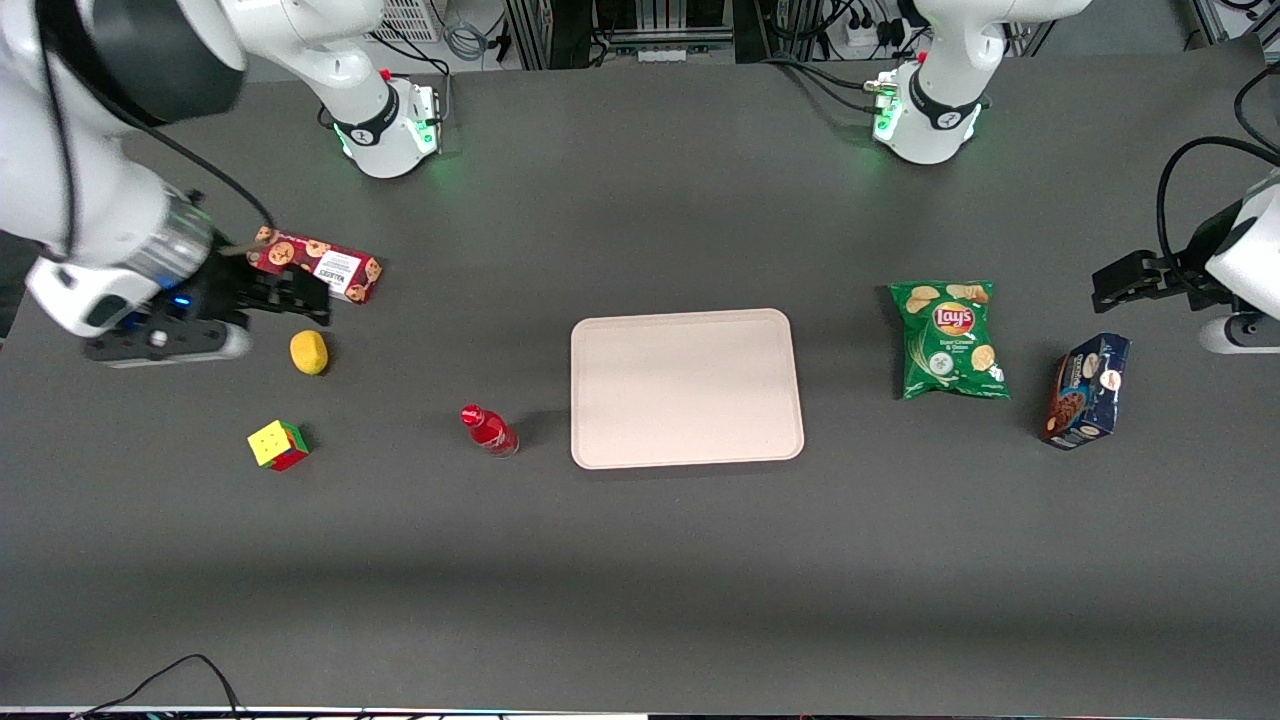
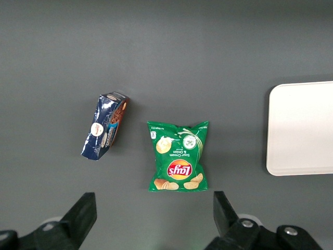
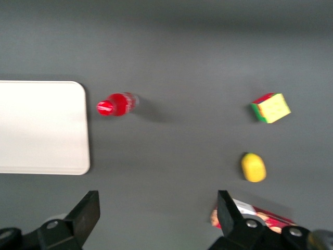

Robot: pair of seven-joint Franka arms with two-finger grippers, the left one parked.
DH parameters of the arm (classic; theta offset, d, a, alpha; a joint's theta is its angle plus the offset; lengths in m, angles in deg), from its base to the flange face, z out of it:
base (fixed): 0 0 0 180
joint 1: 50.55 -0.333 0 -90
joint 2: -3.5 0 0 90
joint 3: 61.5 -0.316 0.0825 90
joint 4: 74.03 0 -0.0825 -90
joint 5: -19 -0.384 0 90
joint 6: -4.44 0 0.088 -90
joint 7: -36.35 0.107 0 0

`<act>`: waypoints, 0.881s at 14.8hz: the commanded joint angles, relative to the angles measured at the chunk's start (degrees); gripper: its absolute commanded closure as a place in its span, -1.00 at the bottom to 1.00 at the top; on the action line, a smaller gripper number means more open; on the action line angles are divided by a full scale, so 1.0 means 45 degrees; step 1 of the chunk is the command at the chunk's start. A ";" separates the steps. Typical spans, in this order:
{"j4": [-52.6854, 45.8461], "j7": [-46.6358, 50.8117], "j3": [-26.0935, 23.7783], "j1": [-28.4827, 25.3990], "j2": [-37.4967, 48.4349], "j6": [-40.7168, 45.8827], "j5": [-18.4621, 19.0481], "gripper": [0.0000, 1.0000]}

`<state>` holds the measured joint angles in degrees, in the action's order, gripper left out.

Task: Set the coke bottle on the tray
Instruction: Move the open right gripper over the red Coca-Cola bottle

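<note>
Your tool (image 1: 300, 290) hangs over the working arm's end of the tabletop (image 1: 640, 560), fingers apart and holding nothing, high above the cookie box (image 1: 318, 263) beside the yellow lemon (image 1: 309, 352). The colour cube (image 1: 278, 445) sits nearer the camera. The coke bottle (image 1: 489, 430) stands upright, unheld, close beside the tray (image 1: 686, 388), which is bare, so the carry should be short.
</note>
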<state>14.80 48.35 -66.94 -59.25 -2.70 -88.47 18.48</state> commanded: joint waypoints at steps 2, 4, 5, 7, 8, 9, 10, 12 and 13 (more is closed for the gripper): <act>-0.1068 0.1918 -0.1463 -0.0040 -0.2133 -0.1243 0.0232 -1.00; -0.1009 0.2370 -0.1817 -0.0214 -0.2798 -0.1910 0.0698 -1.00; -0.1009 0.2545 -0.1876 -0.0390 -0.3033 -0.2067 0.1030 -1.00; -0.1009 0.3092 -0.1877 -0.0683 -0.3599 -0.2379 0.1442 -1.00; -0.0951 0.3210 -0.1877 -0.0800 -0.3930 -0.2652 0.1579 -1.00; -0.0893 0.3211 -0.1877 -0.0821 -0.4224 -0.2906 0.1600 -1.00; -0.0641 0.3192 -0.1877 -0.0821 -0.4343 -0.3295 0.1600 -1.00; 0.0139 0.3192 -0.1877 -0.0802 -0.4383 -0.4407 0.1600 -1.00; 0.0511 0.3192 -0.1877 -0.0763 -0.4383 -0.4876 0.1600 -1.00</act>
<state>13.72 61.12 -75.22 -62.79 -22.11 -105.30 24.37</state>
